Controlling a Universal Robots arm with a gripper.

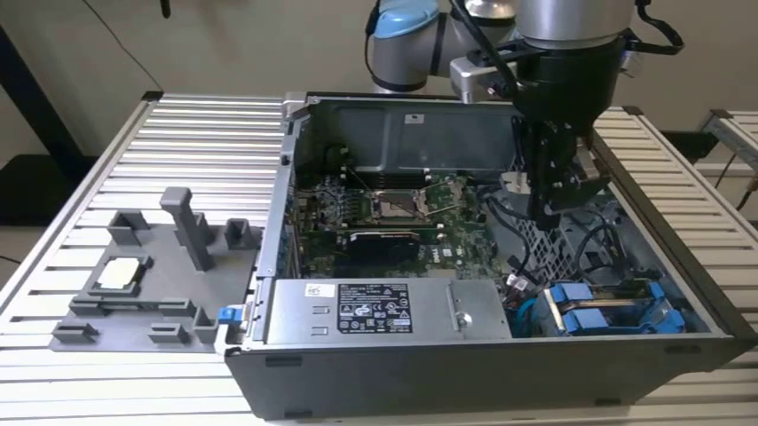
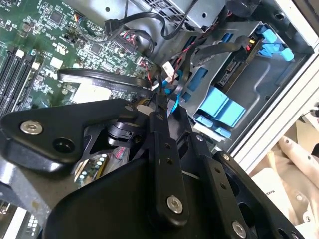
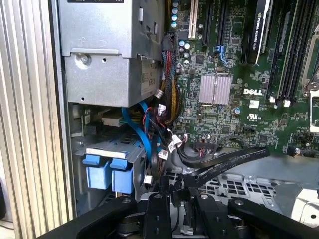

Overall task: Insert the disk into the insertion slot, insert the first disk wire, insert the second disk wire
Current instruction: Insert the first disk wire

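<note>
One open case (image 1: 279, 266) stands on the slatted worktop (image 1: 201, 133), filling the half toward the exterior view's right. It holds one green motherboard (image 1: 391, 209), one grey power supply (image 1: 379, 311) along its near wall, and the drive cage in its near corner at the exterior view's right. The disk (image 1: 598, 318) sits in the insertion slot (image 3: 115, 148) of that cage. In the first wrist view two blue tabs of its frame (image 3: 107, 172) show side by side at the mouth.

The end effector (image 1: 548, 216) reaches down inside the case, between motherboard and cage. In both wrist views its tip (image 2: 160, 107) (image 3: 178, 185) hangs among loose cables. Black flat ones (image 3: 232, 158) run just beside it and a blue one (image 3: 142, 129) leads toward the cage. Whether it pinches any of them I cannot tell.

One grey tray (image 1: 130, 306) lies by the worktop edge at the exterior view's left, with a pale square part (image 1: 122, 272) in it. Bare slats lie open behind the tray, and only a narrow strip parts it from the case.
</note>
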